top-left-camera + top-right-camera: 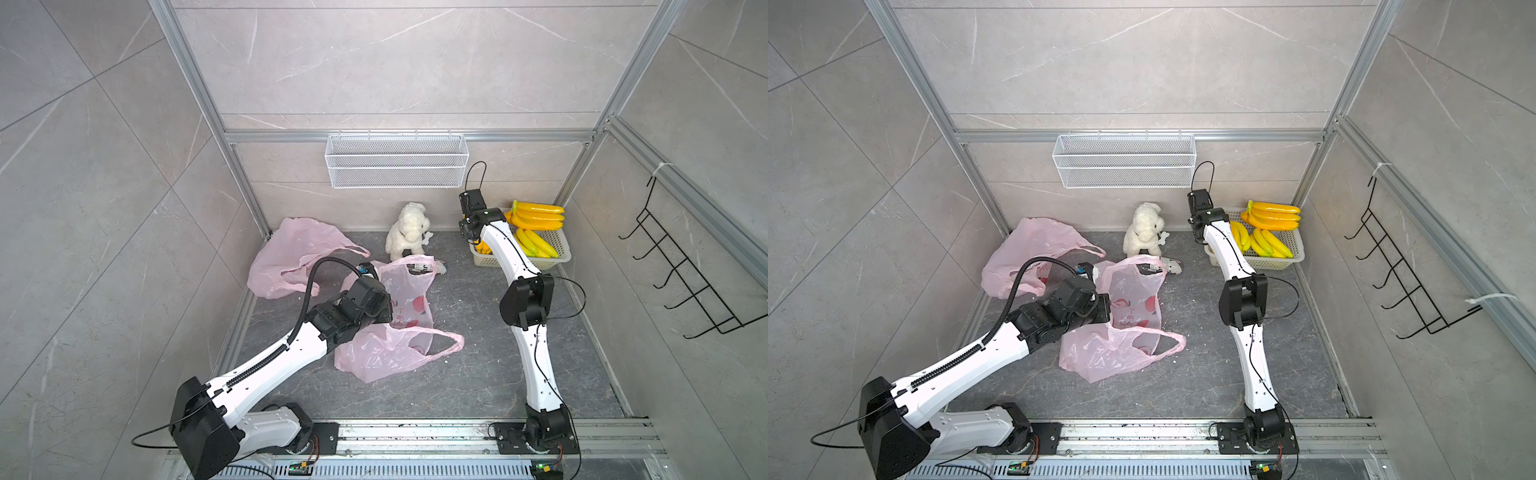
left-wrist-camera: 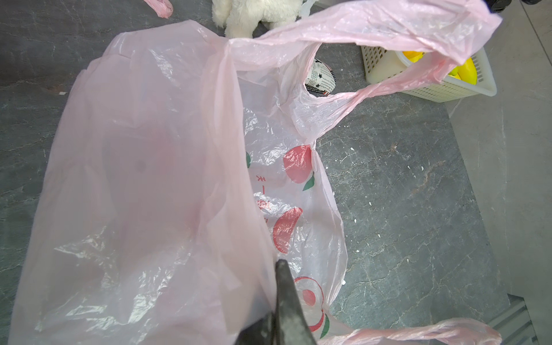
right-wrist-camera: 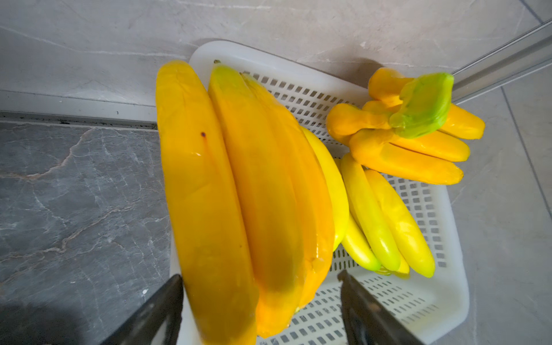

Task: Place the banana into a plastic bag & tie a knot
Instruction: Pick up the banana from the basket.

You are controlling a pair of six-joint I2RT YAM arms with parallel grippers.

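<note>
The left arm [image 1: 266, 365] is bent from the near-left base toward the middle of the floor, with its wrist lowered over a pink plastic bag [image 1: 409, 299]. The left gripper [image 2: 280, 268] is closed, and the bag's rim is pinched in it so that the mouth is held open. The right arm [image 1: 536, 357] is stretched from the near-right base to the far right. The right gripper [image 3: 260, 274] is pointed down into a white basket [image 1: 559, 258].

Two arms, two pink bags, three bunches of bananas and one basket are counted. One white plush dog [image 1: 407, 230], one wire shelf [image 1: 395, 166] and one black hook rack [image 1: 685, 286] are also counted. The second bag [image 1: 286, 249] is crumpled at the far left.

All three bunches are in the basket. The banana bunch [image 3: 239, 179] at the basket's left end is straddled by the right gripper's fingers [image 3: 161, 307], which are spread wide. One finger is just beside the bunch, and a gap is seen at the other. The plastic bag is well apart, to the left.
</note>
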